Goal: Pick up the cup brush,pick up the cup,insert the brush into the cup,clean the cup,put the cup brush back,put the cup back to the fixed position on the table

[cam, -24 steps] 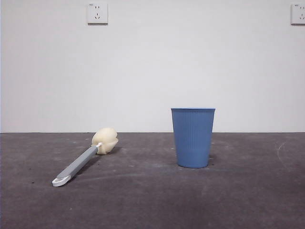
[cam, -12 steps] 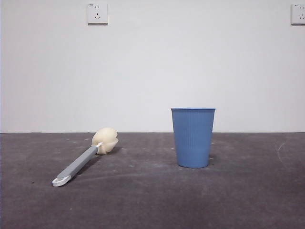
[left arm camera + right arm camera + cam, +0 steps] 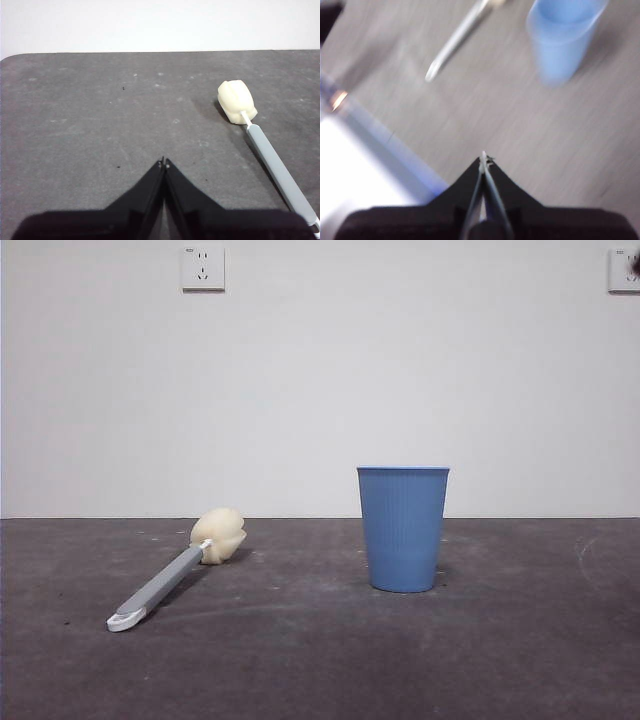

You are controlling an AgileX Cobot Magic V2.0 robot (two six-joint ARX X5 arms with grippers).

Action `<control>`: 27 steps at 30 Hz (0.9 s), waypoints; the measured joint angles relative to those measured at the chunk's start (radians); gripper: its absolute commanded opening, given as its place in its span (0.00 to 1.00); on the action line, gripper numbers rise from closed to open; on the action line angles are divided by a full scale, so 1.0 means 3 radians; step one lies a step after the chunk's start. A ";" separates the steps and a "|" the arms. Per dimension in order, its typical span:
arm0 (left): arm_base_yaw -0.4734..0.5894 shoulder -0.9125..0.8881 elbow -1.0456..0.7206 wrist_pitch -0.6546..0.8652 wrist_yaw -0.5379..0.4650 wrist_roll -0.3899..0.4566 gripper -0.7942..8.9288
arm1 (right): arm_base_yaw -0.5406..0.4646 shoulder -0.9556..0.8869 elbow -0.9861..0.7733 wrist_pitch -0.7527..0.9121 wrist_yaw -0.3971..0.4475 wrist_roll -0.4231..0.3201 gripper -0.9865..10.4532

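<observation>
The cup brush (image 3: 170, 574) lies flat on the table (image 3: 320, 660) at the left, cream sponge head toward the back, white looped end toward the front. It also shows in the left wrist view (image 3: 260, 145) and, blurred, in the right wrist view (image 3: 457, 42). The blue cup (image 3: 403, 528) stands upright right of centre; the right wrist view shows it (image 3: 565, 35) from above, blurred. My left gripper (image 3: 164, 162) is shut and empty, above the table beside the brush. My right gripper (image 3: 483, 157) is shut and empty, well short of the cup. Only a dark bit of my right arm shows in the front view, at the upper right edge.
A white wall stands behind the table with a socket (image 3: 203, 268) at upper left and another (image 3: 625, 270) at upper right. The right wrist view shows the table's near edge (image 3: 380, 135) and a bright floor beyond it.
The brush and cup have not moved. The front picture has shifted by a few pixels. A bit of my right arm has entered the front view at the upper right edge.
</observation>
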 measured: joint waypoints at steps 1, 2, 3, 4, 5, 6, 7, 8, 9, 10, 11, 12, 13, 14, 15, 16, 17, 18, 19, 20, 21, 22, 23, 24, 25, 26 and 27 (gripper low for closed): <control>0.0000 0.0000 0.0000 0.0000 0.0000 -0.0001 0.08 | -0.0034 -0.0076 0.0000 0.0154 0.0051 -0.0038 0.09; 0.0000 0.0000 0.0000 0.0000 0.0000 -0.0006 0.08 | -0.0075 -0.0156 0.0000 0.0312 0.0061 -0.0074 0.09; 0.0000 0.0000 0.0000 0.0000 0.0000 -0.0009 0.08 | -0.0111 -0.0226 0.0000 0.0446 0.0076 -0.0107 0.09; 0.0000 0.0000 0.0000 0.0000 0.0000 -0.0011 0.08 | -0.0155 -0.0310 0.0000 0.0593 0.0120 -0.0154 0.09; 0.0000 0.0000 0.0000 0.0000 0.0000 -0.0015 0.08 | -0.0196 -0.0375 0.0000 0.0707 0.0178 -0.0198 0.09; 0.0000 0.0000 0.0000 0.0000 0.0000 -0.0019 0.08 | -0.0247 -0.0448 0.0001 0.0816 0.0266 -0.0254 0.09; 0.0000 0.0000 0.0000 0.0000 0.0000 -0.0019 0.08 | -0.0292 -0.0504 0.0001 0.0890 0.0341 -0.0304 0.09; 0.0000 0.0000 0.0000 0.0000 0.0000 -0.0019 0.08 | -0.0359 -0.0565 0.0001 0.0969 0.0432 -0.0366 0.09; 0.0000 0.0000 0.0000 0.0000 0.0000 -0.0019 0.08 | -0.0411 -0.0601 0.0001 0.1016 0.0486 -0.0407 0.09; 0.0000 0.0000 0.0000 0.0000 0.0000 -0.0019 0.08 | -0.0469 -0.0643 -0.0006 0.1068 0.0523 -0.0448 0.09; 0.0000 0.0000 0.0000 0.0000 0.0000 -0.0019 0.08 | -0.0525 -0.0692 -0.0036 0.1134 0.0568 -0.0478 0.09; 0.0000 0.0000 0.0000 0.0000 0.0000 -0.0019 0.08 | -0.0573 -0.0744 -0.0076 0.1191 0.0595 -0.0510 0.09; 0.0000 0.0000 0.0000 0.0000 0.0000 -0.0019 0.08 | -0.0622 -0.0802 -0.0128 0.1244 0.0617 -0.0538 0.09; 0.0000 0.0000 0.0000 0.0000 0.0000 -0.0019 0.08 | -0.0683 -0.0886 -0.0209 0.1325 0.0651 -0.0562 0.09; 0.0000 0.0000 0.0000 0.0000 0.0000 -0.0019 0.08 | -0.0729 -0.0950 -0.0281 0.1415 0.0660 -0.0577 0.09; 0.0000 0.0000 0.0000 0.0000 0.0000 -0.0019 0.08 | -0.0782 -0.1022 -0.0374 0.1522 0.0661 -0.0589 0.09; 0.0000 0.0000 0.0000 0.0000 0.0000 -0.0019 0.08 | -0.0833 -0.1095 -0.0484 0.1656 0.0664 -0.0595 0.09; 0.0000 0.0000 0.0000 0.0000 0.0000 -0.0019 0.08 | -0.0875 -0.1158 -0.0590 0.1771 0.0664 -0.0595 0.09; 0.0000 0.0000 0.0000 0.0000 0.0000 -0.0019 0.08 | -0.0916 -0.1221 -0.0703 0.1878 0.0662 -0.0594 0.09; 0.0000 0.0000 0.0000 0.0000 0.0000 -0.0019 0.08 | -0.0968 -0.1306 -0.0871 0.2027 0.0662 -0.0585 0.09; 0.0000 0.0000 0.0000 0.0000 0.0000 -0.0019 0.08 | -0.1005 -0.1367 -0.0998 0.2121 0.0664 -0.0567 0.09; 0.0000 0.0000 0.0000 0.0000 0.0000 -0.0019 0.08 | -0.1048 -0.1429 -0.1148 0.2241 0.0664 -0.0534 0.09; 0.0000 0.0000 0.0000 0.0000 0.0000 -0.0019 0.08 | -0.1095 -0.1486 -0.1293 0.2349 0.0665 -0.0496 0.09; 0.0000 0.0000 0.0000 0.0000 0.0000 -0.0019 0.08 | -0.1137 -0.1535 -0.1417 0.2427 0.0665 -0.0458 0.09; 0.0000 0.0000 0.0000 0.0000 0.0000 -0.0019 0.08 | -0.1185 -0.1592 -0.1554 0.2520 0.0665 -0.0413 0.09; 0.0000 0.0000 0.0000 0.0000 0.0000 -0.0019 0.08 | -0.1225 -0.1640 -0.1665 0.2574 0.0665 -0.0376 0.09; 0.0000 0.0000 0.0000 0.0000 0.0000 -0.0019 0.08 | -0.1270 -0.1695 -0.1787 0.2635 0.0665 -0.0334 0.09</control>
